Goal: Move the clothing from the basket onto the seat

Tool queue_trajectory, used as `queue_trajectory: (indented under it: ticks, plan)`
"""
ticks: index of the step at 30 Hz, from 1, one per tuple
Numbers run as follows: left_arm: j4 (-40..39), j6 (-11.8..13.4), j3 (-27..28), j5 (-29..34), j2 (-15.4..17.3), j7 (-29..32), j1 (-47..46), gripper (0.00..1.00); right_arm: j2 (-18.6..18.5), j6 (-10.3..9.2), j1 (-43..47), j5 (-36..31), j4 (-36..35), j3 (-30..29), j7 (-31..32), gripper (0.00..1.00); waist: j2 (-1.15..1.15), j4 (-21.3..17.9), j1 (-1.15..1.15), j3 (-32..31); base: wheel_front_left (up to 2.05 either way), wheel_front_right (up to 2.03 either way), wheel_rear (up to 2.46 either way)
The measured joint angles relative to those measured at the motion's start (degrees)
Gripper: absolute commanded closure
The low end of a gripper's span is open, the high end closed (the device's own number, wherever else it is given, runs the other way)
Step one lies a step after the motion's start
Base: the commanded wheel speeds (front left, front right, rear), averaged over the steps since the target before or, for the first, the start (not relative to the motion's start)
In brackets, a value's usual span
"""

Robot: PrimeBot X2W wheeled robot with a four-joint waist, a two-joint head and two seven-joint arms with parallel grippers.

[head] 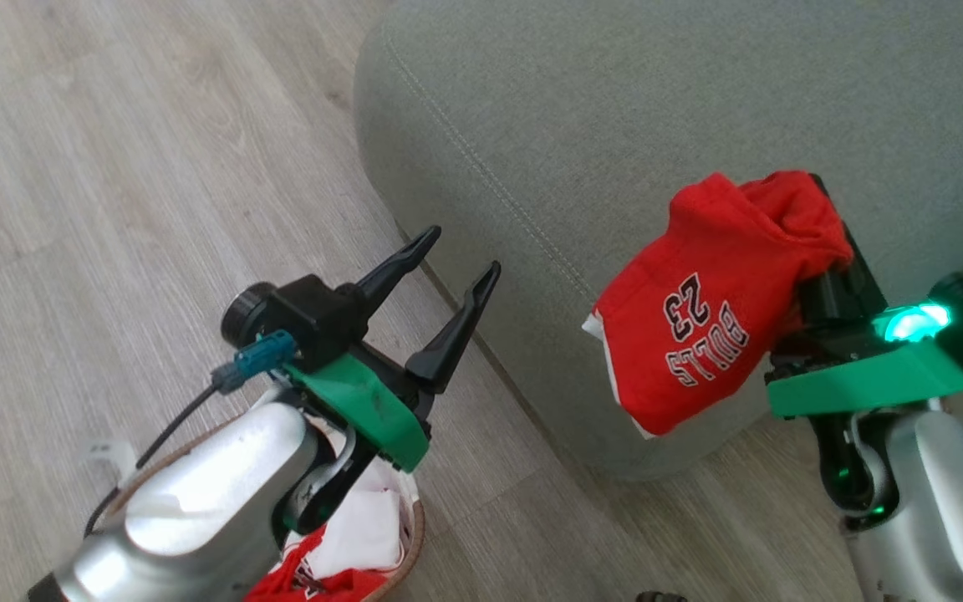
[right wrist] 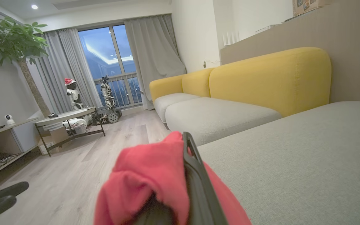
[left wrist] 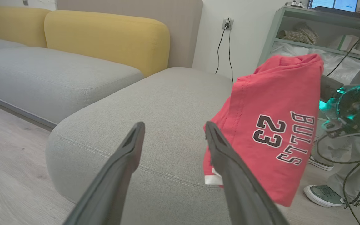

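right gripper [head: 820, 201] gripped 1 red garment [head: 699, 318] at seat [head: 573, 125] near edge, unreleased | left gripper [head: 462, 251] wide, empty | more clothing [head: 348, 535] lay in basket [head: 419, 527]

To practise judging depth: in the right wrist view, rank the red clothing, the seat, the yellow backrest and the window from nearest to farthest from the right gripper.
1. red clothing: clamped in the right gripper, bottom centre.
2. seat: just beyond, lower right.
3. yellow backrest: past the seat, right of centre.
4. window: far end of the room, upper left.
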Motion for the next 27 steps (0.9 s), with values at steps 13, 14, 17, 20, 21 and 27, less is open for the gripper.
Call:
queue_trajectory:
  ticks: [13, 14, 17, 20, 21, 27]
  plan:
    - [-1.2, -0.9, -0.5, 0.4, 0.1, 1.9, -3.0, 0.00, -1.4, 0.00, -12.0, -1.8, 3.0, -0.9, 1.8, 1.00, 0.00, -0.1, 0.00, 5.2, 0.00, 0.00, 0.00]
    - [-1.5, -0.9, -0.5, 0.4, 0.2, 2.3, -3.4, 0.00, -2.1, 0.00, -13.7, -2.0, 3.8, -0.8, 2.0, 1.00, 0.00, 0.0, 0.00, 5.9, 0.00, 0.00, 0.00]
    - [-3.1, -0.9, -0.6, 1.2, 0.7, 3.4, -5.2, 0.00, -3.1, 0.00, -18.3, -1.0, 6.7, -1.1, 2.0, 1.00, 0.00, 0.7, 0.00, 8.2, 0.00, 0.00, 0.00]
    - [-4.2, -1.5, -0.6, 1.5, 1.2, 3.6, -6.7, 0.00, -3.9, 0.00, -21.4, 0.1, 9.4, -1.5, 1.8, 1.00, 0.00, 1.5, 0.01, 9.9, 0.00, 0.00, 0.00]
    - [-4.8, -1.5, -0.6, 1.5, 1.4, 4.0, -7.4, 0.00, -4.4, 0.00, -23.0, 0.6, 10.8, -1.8, 1.8, 1.00, 0.00, 1.8, 0.00, 10.7, 0.00, 0.00, 0.00]
    - [-7.1, -3.2, -1.1, 3.8, 1.7, 6.1, -12.1, 0.00, -8.0, 0.00, -33.8, 3.3, 19.6, -4.6, 1.1, 1.00, 0.00, 4.5, 0.01, 16.4, 0.00, 0.00, 0.00]
